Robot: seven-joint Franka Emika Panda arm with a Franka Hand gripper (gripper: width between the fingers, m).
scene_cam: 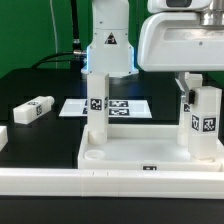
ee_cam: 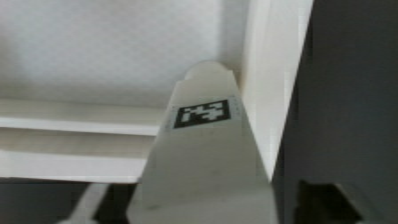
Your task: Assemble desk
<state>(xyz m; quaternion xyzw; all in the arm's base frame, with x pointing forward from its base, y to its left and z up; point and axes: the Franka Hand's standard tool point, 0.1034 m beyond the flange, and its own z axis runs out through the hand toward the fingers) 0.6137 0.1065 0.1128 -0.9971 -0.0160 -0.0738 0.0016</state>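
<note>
Gripping square white leg [scene_cam: 206,118], matte desktop [scene_cam: 140,150]

White desk top [scene_cam: 140,152] lies near the surface's front edge with two tagged legs [scene_cam: 96,112] upright in it; a third leg [scene_cam: 33,110] lies loose toward the exterior view's left edge.

Two upright legs [scene_cam: 97,105] [scene_cam: 206,122] flank open room above the desk top [scene_cam: 140,152].

marker board [scene_cam: 122,106]; black table [scene_cam: 40,135]; possibly cables [scene_cam: 62,47]
</note>
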